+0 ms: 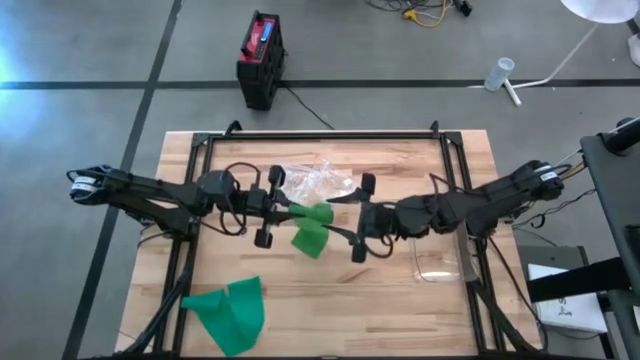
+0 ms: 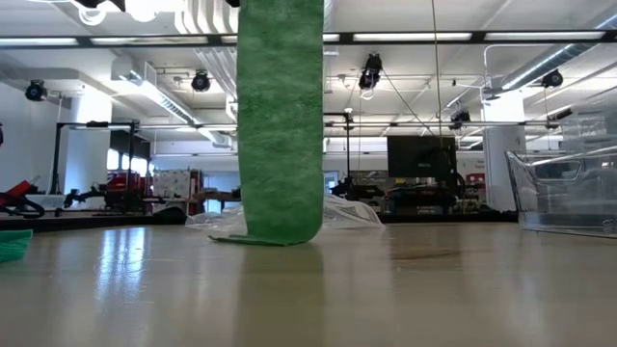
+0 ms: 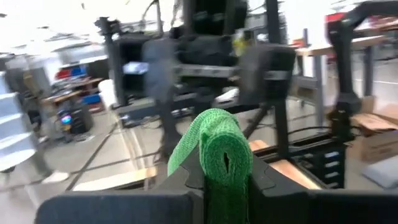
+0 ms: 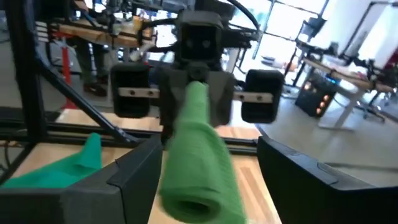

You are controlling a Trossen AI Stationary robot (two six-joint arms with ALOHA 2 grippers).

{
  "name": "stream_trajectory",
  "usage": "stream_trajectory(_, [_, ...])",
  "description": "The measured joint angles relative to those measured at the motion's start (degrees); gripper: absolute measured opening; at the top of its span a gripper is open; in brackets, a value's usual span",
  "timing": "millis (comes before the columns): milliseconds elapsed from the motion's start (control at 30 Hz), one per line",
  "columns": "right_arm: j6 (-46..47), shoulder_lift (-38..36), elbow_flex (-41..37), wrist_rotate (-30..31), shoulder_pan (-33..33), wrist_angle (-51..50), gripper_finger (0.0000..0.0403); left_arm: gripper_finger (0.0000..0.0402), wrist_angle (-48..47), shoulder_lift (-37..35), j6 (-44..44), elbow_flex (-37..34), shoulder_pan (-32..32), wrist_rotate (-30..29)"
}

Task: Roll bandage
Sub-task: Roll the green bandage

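- Green bandage [image 1: 312, 225] hangs between the two grippers over the middle of the wooden table [image 1: 400, 300], its lower end touching the tabletop in the low view
- left gripper [image 1: 283, 208] has its fingers [image 3: 180, 183] pinching one end of the bandage
- right gripper [image 1: 345, 214] faces it, fingers [image 4: 140, 171] spread either side of the bandage, not touching it
- a second green bandage [image 1: 230, 312] lies near the table's front left corner
- a clear plastic bag [image 1: 315, 180] lies behind the grippers, a clear bin [image 1: 440, 255] to the right
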Motion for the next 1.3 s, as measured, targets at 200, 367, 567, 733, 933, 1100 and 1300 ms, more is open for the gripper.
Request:
stream_trajectory(200, [1.36, 1.64, -0.24, -0.35, -2.12, -0.01, 0.0233, 0.0036, -0.33, 0.0, 0.82, 0.02, 0.11, 0.27])
stream_trajectory(367, [-0.58, 1.98, -0.22, 1.6, -3.06, -0.25, 0.0188, 0.0028, -1.24, -0.02, 1.74, 0.02, 0.11, 0.2])
stream_trajectory(567, [-6.27, 0.06, -0.24, 6.51, -3.05, -2.61, 0.0144, 0.0032, -1.31, 0.02, 0.94, 0.02, 0.11, -1.82])
stream_trajectory(733, [-6.47, -1.65, 0.89, 4.46, -2.19, -5.09, 0.0124, 0.0028, -2.33, 0.0, 0.37, 0.02, -0.15, -5.47])
stream_trajectory(933, [-6.2, -0.82, 1.73, -0.88, -1.07, -4.7, 0.0111, 0.0032, -2.32, 0.0, 0.06, 0.02, -0.13, -8.2])
stream_trajectory(1100, [-5.86, 2.21, 1.73, -1.67, -1.6, -5.15, 0.0103, 0.0029, -2.03, 0.29, 0.75, 0.02, -0.11, -9.13])
stream_trajectory(1300, [-13.44, 4.63, 1.79, 11.5, -2.27, -4.77, 0.0095, 0.0031, -2.82, 0.58, 3.01, 0.0, -0.2, -6.76])
